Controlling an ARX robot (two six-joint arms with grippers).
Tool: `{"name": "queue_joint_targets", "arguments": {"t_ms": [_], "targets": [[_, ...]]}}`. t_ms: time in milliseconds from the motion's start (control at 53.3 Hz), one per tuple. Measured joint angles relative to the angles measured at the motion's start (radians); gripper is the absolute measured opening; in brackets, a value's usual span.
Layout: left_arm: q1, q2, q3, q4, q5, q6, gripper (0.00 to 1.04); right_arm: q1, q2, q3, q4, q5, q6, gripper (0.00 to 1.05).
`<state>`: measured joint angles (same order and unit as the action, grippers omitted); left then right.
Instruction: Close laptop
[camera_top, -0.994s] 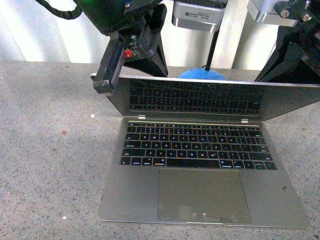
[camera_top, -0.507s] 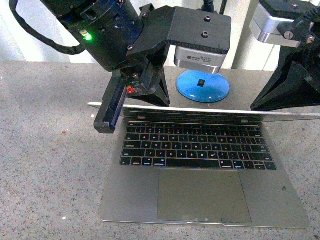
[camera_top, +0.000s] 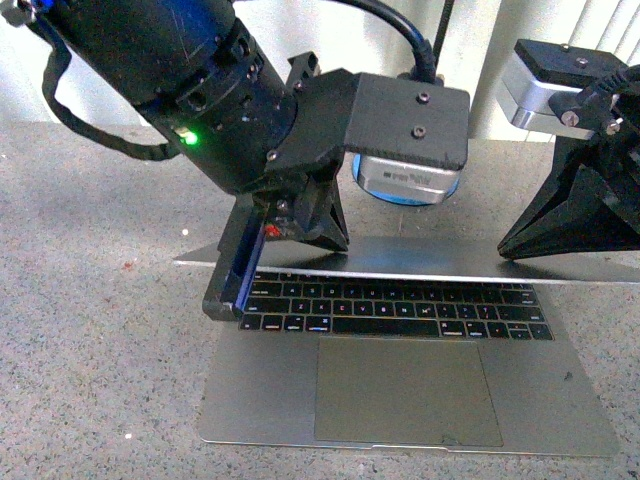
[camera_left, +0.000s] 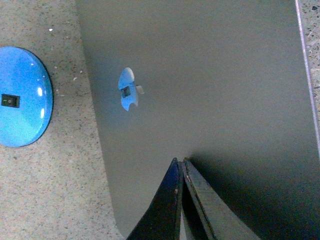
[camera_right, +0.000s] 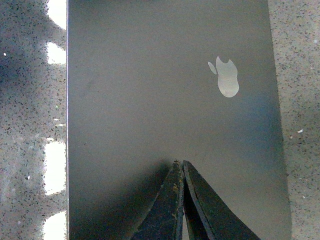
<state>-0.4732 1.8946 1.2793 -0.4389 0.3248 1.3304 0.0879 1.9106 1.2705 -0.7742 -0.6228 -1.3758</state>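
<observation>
1. The laptop (camera_top: 400, 385) is seen lying flat on the desk (camera_top: 90, 330), near the middle of the front view, with its trackpad (camera_top: 405, 390) toward the camera.
2. Its lid (camera_top: 420, 262) is tilted far down over the base, so that it is seen almost edge-on. The rear rows of the keyboard (camera_top: 400, 310) are hidden under it, and only the front rows of black keys are shown.
3. The plain silver back of the lid fills most of both wrist views. A small logo (camera_right: 227, 77) is seen on it, and in the left wrist view a blue reflection is carried by that logo.
4. The left gripper (camera_left: 180, 162) is seen shut, with its two dark fingers pressed together into a point. The point is set against the back of the lid, well inside its edges, and a shadow is cast beside it.
5. The right gripper (camera_right: 180, 164) is likewise closed on nothing, its fingers meeting in a point on the lid's back. In the front view it is placed at the lid's right end.
6. A round blue disc (camera_left: 22, 97) with a small black mark at its centre is seen on the desk just behind the laptop. In the front view it is partly covered by the left arm's grey camera block (camera_top: 405, 180).
7. The desk is shown as grey and speckled.
</observation>
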Motion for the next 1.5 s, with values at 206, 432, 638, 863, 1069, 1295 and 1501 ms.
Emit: {"name": "queue_joint_targets", "arguments": {"t_ms": [206,432,638,863,1069,1295,1501], "targets": [[-0.013,0.000,-0.050,0.047,0.013,-0.008,0.04,0.000,0.000,-0.038,0.037,-0.004,0.008,0.03],[-0.019,0.008,-0.084,0.090,0.021,-0.025,0.04,0.000,0.009,-0.072,0.070,-0.008,0.011,0.03],[-0.029,0.029,-0.123,0.132,0.030,-0.038,0.04,0.003,0.030,-0.106,0.113,-0.017,0.020,0.03],[-0.045,0.064,-0.170,0.196,0.040,-0.057,0.04,0.005,0.061,-0.141,0.158,-0.026,0.035,0.03],[-0.060,0.128,-0.219,0.271,0.045,-0.085,0.04,0.006,0.112,-0.185,0.215,-0.024,0.056,0.03],[-0.061,0.144,-0.232,0.299,0.056,-0.100,0.04,0.006,0.148,-0.219,0.236,0.006,0.056,0.03],[-0.059,0.145,-0.235,0.302,0.057,-0.105,0.04,0.006,0.154,-0.228,0.249,0.006,0.056,0.03]]}}
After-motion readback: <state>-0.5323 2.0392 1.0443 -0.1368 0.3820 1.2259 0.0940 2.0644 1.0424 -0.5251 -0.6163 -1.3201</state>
